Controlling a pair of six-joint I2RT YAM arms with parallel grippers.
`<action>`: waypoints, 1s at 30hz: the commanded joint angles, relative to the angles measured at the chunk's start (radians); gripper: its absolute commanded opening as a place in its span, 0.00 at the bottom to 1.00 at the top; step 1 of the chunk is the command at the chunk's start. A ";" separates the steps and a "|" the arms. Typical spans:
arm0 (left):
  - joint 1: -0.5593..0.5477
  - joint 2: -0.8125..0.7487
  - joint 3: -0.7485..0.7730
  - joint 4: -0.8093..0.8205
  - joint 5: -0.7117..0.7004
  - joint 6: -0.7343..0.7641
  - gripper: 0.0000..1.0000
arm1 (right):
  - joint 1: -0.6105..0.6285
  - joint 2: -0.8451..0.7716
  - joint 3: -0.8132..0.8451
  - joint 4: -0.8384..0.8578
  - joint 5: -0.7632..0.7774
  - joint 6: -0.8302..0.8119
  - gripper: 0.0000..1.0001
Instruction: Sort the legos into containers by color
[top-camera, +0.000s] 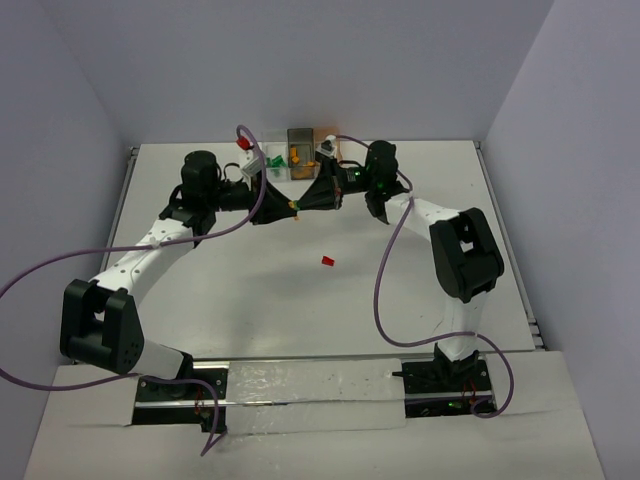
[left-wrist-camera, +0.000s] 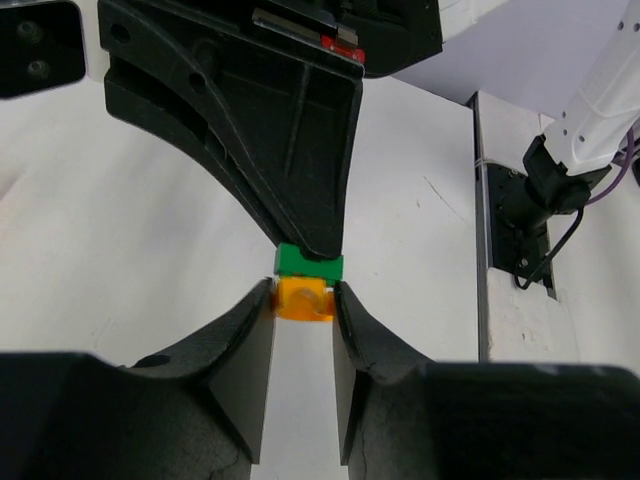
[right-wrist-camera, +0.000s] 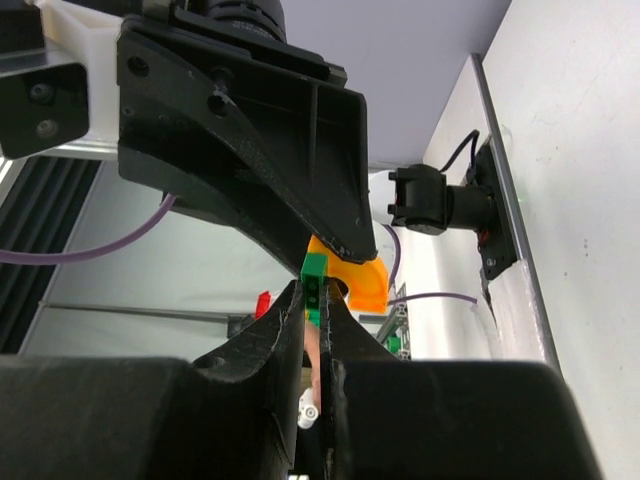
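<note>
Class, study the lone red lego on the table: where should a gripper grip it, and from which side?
Probably from straight above, pinching two opposite side faces of the red lego: it lies low on the table, with open tabletop all round it.

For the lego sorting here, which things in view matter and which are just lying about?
Job: green brick and orange brick, held together between right gripper and left gripper; loose red brick; clear box, dark box, orange box.
Lying about: purple cables, red cap.
</note>
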 joint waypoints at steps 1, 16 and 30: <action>0.012 0.004 0.032 -0.027 -0.037 0.037 0.00 | -0.048 -0.036 0.034 0.025 -0.017 -0.016 0.00; 0.038 0.231 0.236 0.047 -0.413 -0.012 0.00 | -0.184 -0.089 0.044 -0.238 0.024 -0.293 0.00; 0.026 0.891 0.903 0.119 -0.700 -0.091 0.01 | -0.209 -0.177 0.191 -1.074 0.293 -0.949 0.00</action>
